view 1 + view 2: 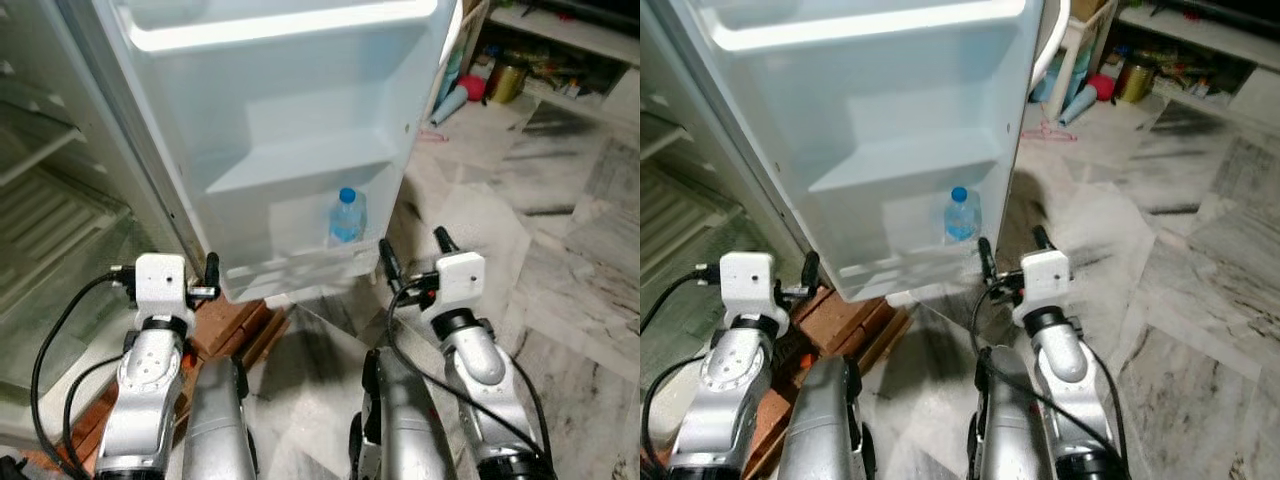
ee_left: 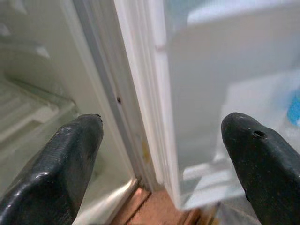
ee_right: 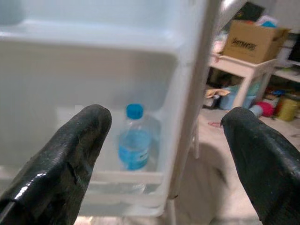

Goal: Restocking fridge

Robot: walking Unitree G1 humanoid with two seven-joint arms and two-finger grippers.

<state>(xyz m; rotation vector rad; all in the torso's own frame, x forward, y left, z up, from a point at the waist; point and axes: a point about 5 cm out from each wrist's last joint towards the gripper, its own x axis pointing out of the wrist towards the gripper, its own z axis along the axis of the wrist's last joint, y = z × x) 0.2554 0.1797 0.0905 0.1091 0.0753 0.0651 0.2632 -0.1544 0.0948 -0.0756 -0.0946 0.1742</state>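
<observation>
Right wrist view: water bottle [image 3: 134, 140] upright in fridge door's [image 1: 300, 120] bottom shelf, base hidden – right gripper [image 3: 164, 154] spread, empty; left gripper [image 2: 161, 159] at ten o'clock, spread too

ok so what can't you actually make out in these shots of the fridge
- Water bottle label: too small and blurred in both eye views; its base is hidden behind the door shelf's rail in the right wrist view.
- Fridge interior: cut off by the left edge of the eye views, so what its shelves hold is unknown.
- Upper part of the fridge door: cropped by the top edge.
- Items on the far shelving: too small and blurred to identify.
</observation>
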